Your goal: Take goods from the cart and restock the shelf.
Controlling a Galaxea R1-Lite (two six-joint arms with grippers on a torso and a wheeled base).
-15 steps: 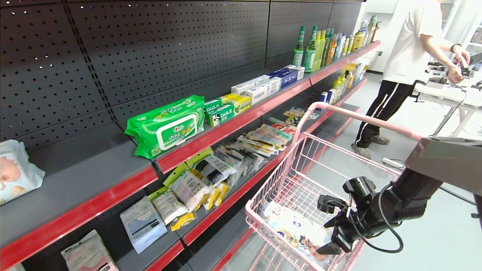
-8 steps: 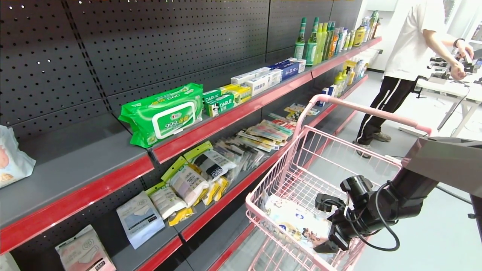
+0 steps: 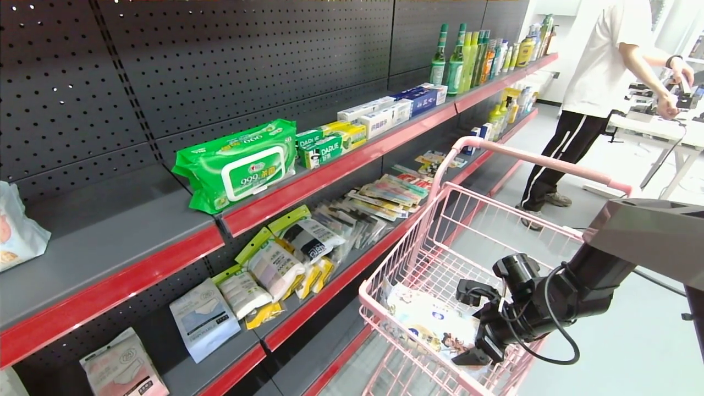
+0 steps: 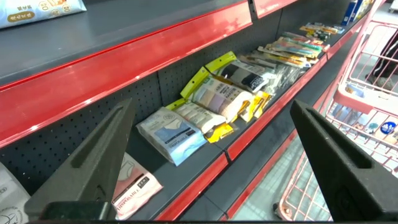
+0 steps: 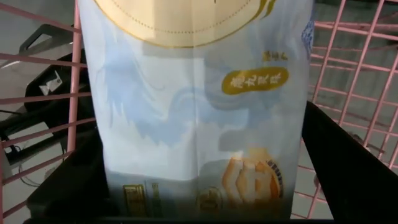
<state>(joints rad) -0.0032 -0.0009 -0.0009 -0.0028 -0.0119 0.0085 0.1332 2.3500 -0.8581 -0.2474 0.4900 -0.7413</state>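
A pink wire cart [image 3: 528, 161] stands in front of the shelf and holds a white and pale-blue pack [image 3: 429, 324] printed with a cartoon. My right gripper [image 3: 467, 355] hangs inside the cart just above that pack's near end. In the right wrist view the pack [image 5: 199, 93] lies between the spread dark fingers [image 5: 348, 168], so the right gripper [image 5: 199, 186] is open around it. My left gripper [image 4: 211, 112] is open and empty, facing the lower shelf's bagged goods [image 4: 211, 99].
The top shelf [image 3: 110, 231] has a bare grey stretch between a white pack [image 3: 16, 231] at the far left and a green wipes pack [image 3: 236, 165]. Boxes and bottles follow to the right. Bags fill the lower shelf [image 3: 275, 269]. Cart wires [image 5: 354, 74] surround the right gripper.
The head camera has turned slightly, shifting the whole picture. Relative to the cart, my right gripper has eased a little further in over the pack.
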